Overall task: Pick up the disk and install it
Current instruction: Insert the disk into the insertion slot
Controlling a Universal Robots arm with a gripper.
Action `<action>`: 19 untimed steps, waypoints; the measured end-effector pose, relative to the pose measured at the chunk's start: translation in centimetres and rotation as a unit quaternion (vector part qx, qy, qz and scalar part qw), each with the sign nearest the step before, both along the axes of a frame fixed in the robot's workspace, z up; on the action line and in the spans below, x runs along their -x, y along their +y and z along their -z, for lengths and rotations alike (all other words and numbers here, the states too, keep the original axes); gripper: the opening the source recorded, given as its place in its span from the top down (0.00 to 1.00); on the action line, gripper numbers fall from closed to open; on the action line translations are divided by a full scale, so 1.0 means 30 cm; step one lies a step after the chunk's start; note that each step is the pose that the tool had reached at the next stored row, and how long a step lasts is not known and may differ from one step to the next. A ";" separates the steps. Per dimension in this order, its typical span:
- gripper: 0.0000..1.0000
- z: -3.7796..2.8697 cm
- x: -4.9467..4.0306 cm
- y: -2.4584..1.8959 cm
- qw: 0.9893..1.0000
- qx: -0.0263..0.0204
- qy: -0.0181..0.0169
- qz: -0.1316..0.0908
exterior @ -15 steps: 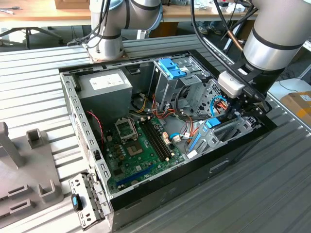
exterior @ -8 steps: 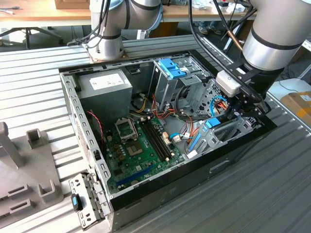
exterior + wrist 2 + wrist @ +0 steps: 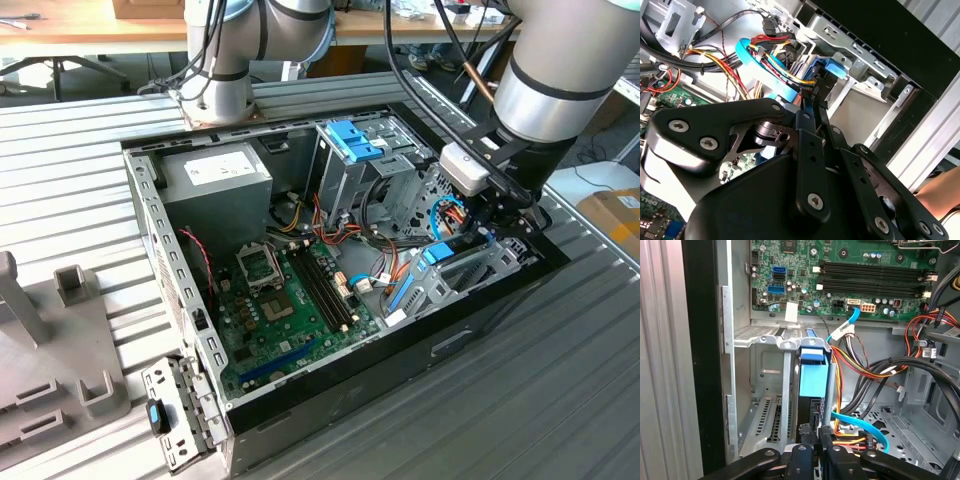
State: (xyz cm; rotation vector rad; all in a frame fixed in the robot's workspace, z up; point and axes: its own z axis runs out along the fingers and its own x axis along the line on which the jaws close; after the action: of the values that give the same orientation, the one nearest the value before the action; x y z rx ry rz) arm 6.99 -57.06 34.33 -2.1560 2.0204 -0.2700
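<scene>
Disk (image 3: 814, 375), one only, stood on edge in a slot of the metal bay (image 3: 767, 370), at the edge of the one open computer case (image 3: 150, 235) on the exterior view's right. One gripper (image 3: 814, 434) was narrow, pinching the disk's dark end. The exterior view also gave one grey cage (image 3: 345, 170) with a blue latch; the first wrist view gave the green board (image 3: 850, 290) beyond the bay.

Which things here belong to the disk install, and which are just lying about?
Job: disk, in the drive bay; gripper at its end.
Lying about: tall cage with blue latch; metal bracket and grey fixture blocks on the table; cardboard box.
</scene>
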 end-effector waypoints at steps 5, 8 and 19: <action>0.83 0.002 -0.001 0.000 1.000 0.000 0.000 -0.001; 0.83 0.003 -0.001 0.000 1.000 0.000 0.000 -0.001; 0.83 0.013 0.006 0.002 1.000 0.000 -0.001 0.019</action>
State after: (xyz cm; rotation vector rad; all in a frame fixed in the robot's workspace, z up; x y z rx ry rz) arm 6.81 -57.00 33.96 -2.1184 2.0631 -0.2766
